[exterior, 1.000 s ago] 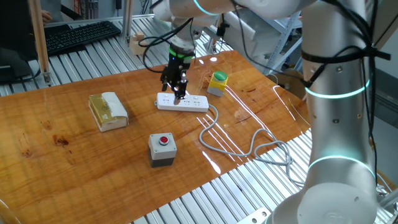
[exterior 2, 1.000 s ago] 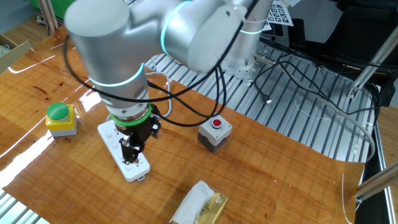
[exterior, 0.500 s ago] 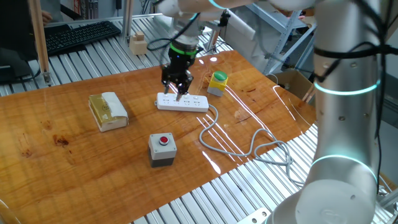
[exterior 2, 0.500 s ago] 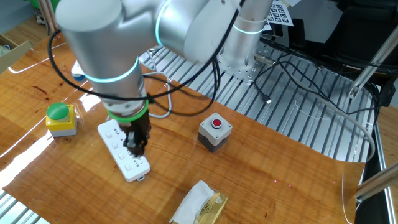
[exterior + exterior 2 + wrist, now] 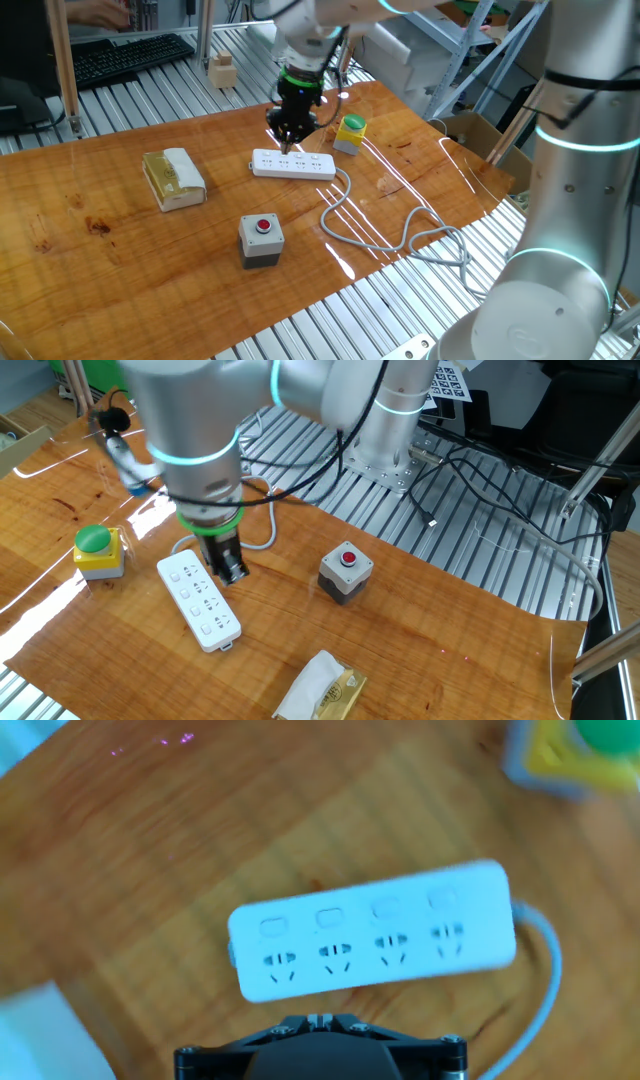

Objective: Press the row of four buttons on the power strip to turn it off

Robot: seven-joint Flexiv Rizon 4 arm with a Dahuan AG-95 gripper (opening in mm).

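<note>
The gripper (image 5: 232,572), jaws closed on nothing, hangs beside the power strip (image 5: 199,601); its four buttons (image 5: 356,913) carry no legible writing.

My fixed views are bright and sharp, with glare streaking the table's (image 5: 420,190) far corner; my hand view is motion-blurred.

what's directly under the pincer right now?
In the hand view, the power strip lies flat on the wooden table, its four buttons uncovered. The shut pincer hangs above it; its tips are at the bottom edge of that view.
</note>
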